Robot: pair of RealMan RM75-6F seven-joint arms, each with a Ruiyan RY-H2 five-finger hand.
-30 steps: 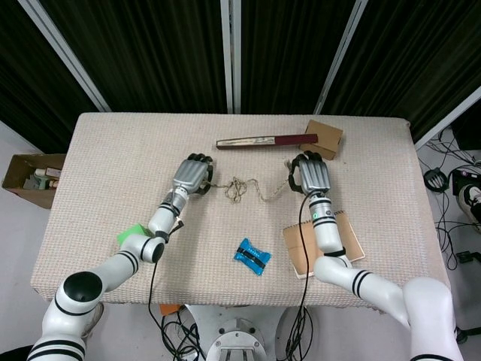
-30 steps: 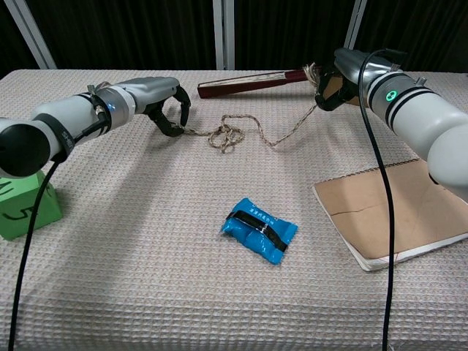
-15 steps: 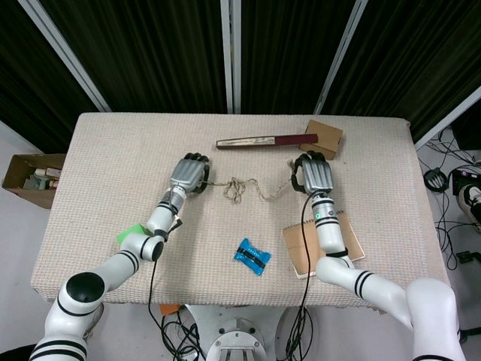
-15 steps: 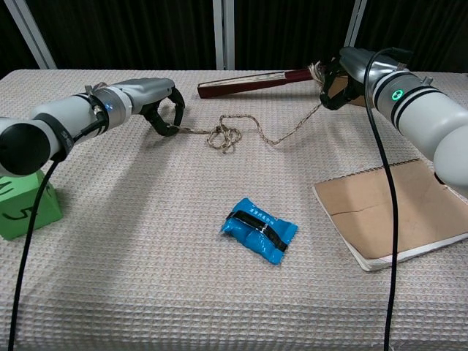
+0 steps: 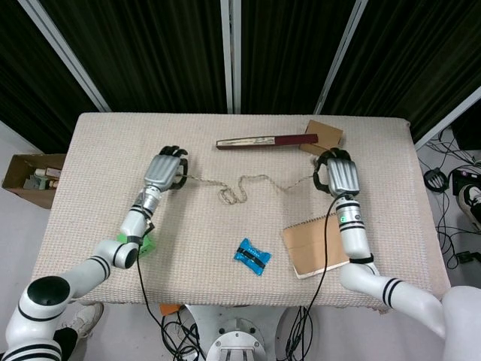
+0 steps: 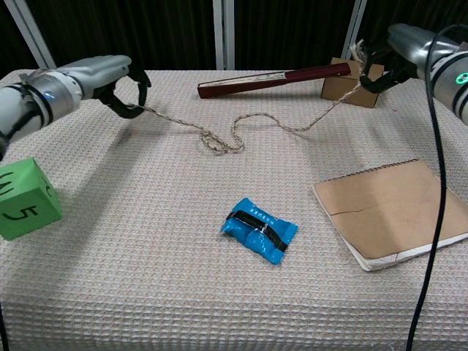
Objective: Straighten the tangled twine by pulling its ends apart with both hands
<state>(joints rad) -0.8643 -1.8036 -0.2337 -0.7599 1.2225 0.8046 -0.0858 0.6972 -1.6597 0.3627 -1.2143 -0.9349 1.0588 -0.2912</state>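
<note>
The tan twine runs across the table middle, mostly drawn out, with a small loose loop and knot left of centre. My left hand grips its left end, fingers curled round it. My right hand grips the right end near the cardboard box, the strand lifted off the cloth toward it.
A blue packet lies in front of the twine. A brown notebook sits front right. A long dark red case and a small cardboard box stand behind. A green cube is at far left.
Both hands have moved outward, left hand left and right hand right. The tangle has opened into a longer line with only a small loop remaining.
</note>
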